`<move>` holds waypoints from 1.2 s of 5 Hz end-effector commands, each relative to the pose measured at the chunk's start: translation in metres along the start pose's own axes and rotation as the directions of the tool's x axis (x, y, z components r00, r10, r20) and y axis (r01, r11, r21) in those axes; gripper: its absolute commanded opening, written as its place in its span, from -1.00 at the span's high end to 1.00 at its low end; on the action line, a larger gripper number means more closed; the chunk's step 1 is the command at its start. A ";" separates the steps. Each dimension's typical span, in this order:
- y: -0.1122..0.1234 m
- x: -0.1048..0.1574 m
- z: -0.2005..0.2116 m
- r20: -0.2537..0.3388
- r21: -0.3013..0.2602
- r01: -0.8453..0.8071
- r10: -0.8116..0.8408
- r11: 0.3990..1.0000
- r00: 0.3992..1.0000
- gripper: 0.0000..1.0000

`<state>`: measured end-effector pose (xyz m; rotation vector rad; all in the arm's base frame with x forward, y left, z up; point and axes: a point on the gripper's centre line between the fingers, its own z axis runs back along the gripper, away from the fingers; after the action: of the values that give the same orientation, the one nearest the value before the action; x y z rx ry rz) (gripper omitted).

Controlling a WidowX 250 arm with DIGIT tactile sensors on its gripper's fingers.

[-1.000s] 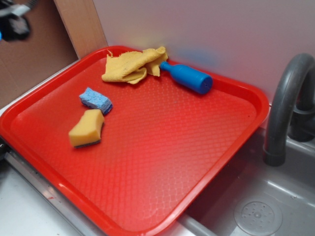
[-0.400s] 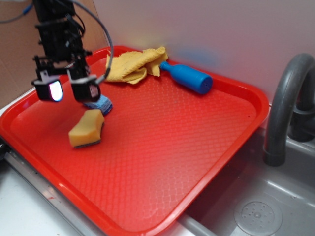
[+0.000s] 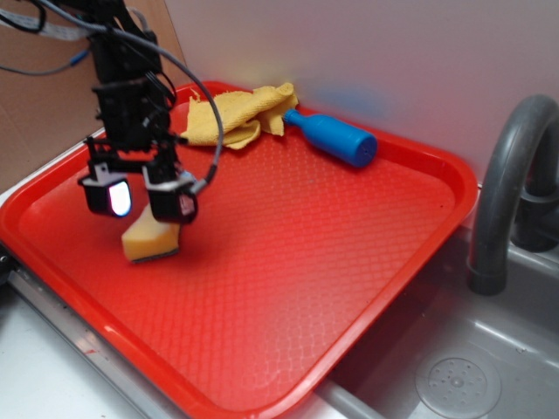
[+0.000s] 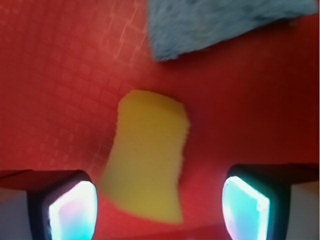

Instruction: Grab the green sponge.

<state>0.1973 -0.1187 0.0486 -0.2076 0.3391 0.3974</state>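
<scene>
We are hovering gripper (image 3: 147, 199), fingers (image 4: 245, 207) spread, empty, over green sponge (image 4: 147, 160) lying on red tray (image 3: 332, 262). Risk: blue sponge (image 4: 220, 22) lying near; skewed descent could be nudging target or pinching foam corner only.

Even, soft light fills the exterior view, leaving only a faint shadow on the red tray (image 3: 288, 262) beneath the gripper (image 3: 146, 202). The wrist view is blurred throughout, and its finger pads (image 4: 72, 210) glow whitish-cyan with glare.
</scene>
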 end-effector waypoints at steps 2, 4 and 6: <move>-0.018 0.009 -0.019 0.040 0.038 0.006 -0.008 0.999 0.999 1.00; 0.001 0.007 0.067 0.165 0.070 0.111 -0.121 0.991 0.979 1.00; 0.014 -0.019 0.158 0.375 0.040 0.239 -0.236 0.970 0.897 1.00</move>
<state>0.2189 -0.0743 0.1876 -0.1531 -0.0158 0.1884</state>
